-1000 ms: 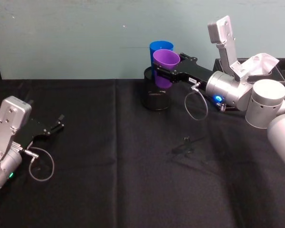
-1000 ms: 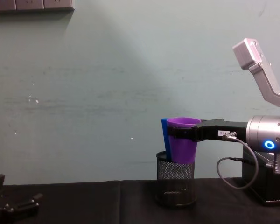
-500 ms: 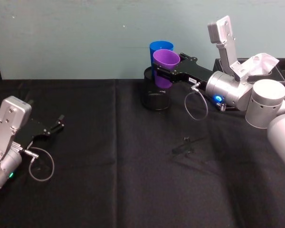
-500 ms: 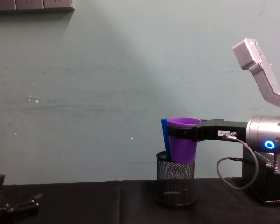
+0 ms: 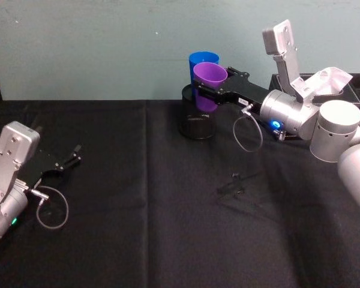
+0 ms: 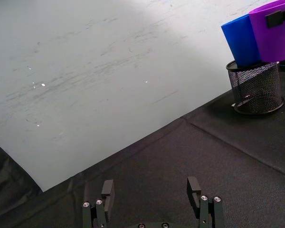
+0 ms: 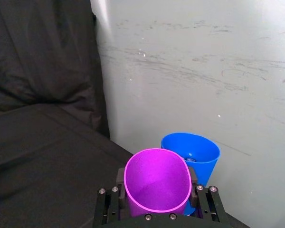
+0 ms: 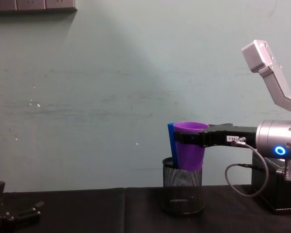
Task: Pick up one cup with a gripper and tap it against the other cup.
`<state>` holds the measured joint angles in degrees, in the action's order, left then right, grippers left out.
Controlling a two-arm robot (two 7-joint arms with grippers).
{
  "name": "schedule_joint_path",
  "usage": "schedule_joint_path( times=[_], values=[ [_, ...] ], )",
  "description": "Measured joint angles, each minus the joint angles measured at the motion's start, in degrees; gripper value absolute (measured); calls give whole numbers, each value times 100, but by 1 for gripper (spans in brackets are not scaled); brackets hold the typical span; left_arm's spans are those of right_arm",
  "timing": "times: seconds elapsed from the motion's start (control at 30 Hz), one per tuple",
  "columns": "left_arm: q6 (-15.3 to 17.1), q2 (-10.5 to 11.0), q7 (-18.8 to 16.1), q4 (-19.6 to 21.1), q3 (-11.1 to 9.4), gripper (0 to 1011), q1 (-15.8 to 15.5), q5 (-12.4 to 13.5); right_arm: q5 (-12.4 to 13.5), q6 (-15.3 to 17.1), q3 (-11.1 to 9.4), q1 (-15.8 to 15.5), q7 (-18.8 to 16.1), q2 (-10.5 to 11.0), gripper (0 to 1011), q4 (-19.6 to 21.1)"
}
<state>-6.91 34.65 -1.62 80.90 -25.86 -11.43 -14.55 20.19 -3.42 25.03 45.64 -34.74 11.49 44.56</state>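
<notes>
My right gripper point(image 5: 211, 91) is shut on the purple cup point(image 5: 209, 77), holding it upright in the air above the black wire-mesh pot point(image 5: 197, 123). The blue cup point(image 5: 201, 60) stands on that pot right behind the purple one, and the two cups look in contact. The chest view shows the purple cup point(image 8: 190, 145) overlapping the blue cup point(image 8: 171, 141) above the pot point(image 8: 182, 191), with the right gripper point(image 8: 190, 138) clamped around it. In the right wrist view the purple cup point(image 7: 156, 183) sits between the fingers with the blue cup point(image 7: 194, 152) just beyond. My left gripper point(image 5: 77, 155) rests open at the table's left.
A black cloth covers the table point(image 5: 138, 228). A black tray point(image 5: 354, 84) holding a crumpled white item point(image 5: 327, 79) sits at the back right. A small dark object point(image 5: 234, 183) lies mid-table. The wall point(image 5: 96, 42) runs close behind the cups.
</notes>
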Motion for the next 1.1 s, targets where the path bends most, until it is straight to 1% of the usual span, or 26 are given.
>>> schedule_joint_path(
  times=[0.93,1.1],
  values=[
    [0,0,0,0,0,1000,0,0,0,-1,-5,0,-27,2,723,0],
    [0,0,0,0,0,1000,0,0,36,54,-17,-76,-129,49,723,143]
  ],
)
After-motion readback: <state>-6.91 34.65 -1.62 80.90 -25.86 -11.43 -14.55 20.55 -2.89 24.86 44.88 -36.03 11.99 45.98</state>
